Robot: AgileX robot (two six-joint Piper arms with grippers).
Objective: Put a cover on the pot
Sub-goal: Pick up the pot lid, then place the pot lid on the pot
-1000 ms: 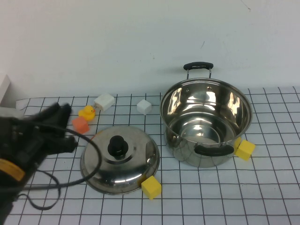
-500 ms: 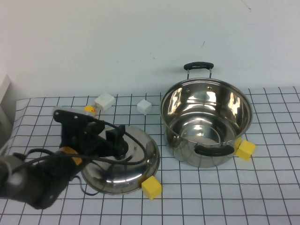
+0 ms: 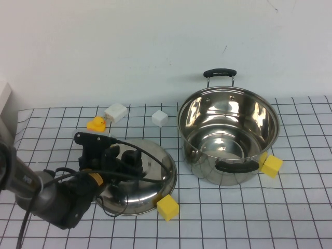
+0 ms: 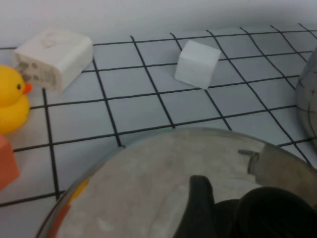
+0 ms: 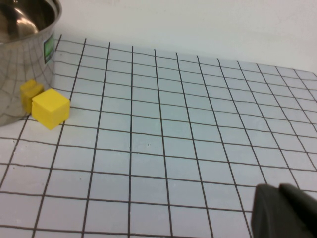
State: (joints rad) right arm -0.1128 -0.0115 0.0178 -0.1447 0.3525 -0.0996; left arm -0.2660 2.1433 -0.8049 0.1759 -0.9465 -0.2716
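The pot is large, shiny steel with two black loop handles, and stands open at the right of the gridded mat. Its wall also shows in the right wrist view. The domed steel lid lies on the mat left of the pot, with its black knob up. My left gripper is at the knob, open, with its fingers on either side. In the left wrist view one finger stands beside the knob on the lid. My right gripper is shut and empty over bare mat, right of the pot.
One yellow cube touches the lid's front edge. Another sits against the pot's right side. Behind the lid are a yellow duck, a white block and a white cube. An orange cube lies near the duck.
My left arm has swung in from the left edge and lowered onto the lid, bringing its gripper to the knob. The lid, the pot and the cubes have not moved.
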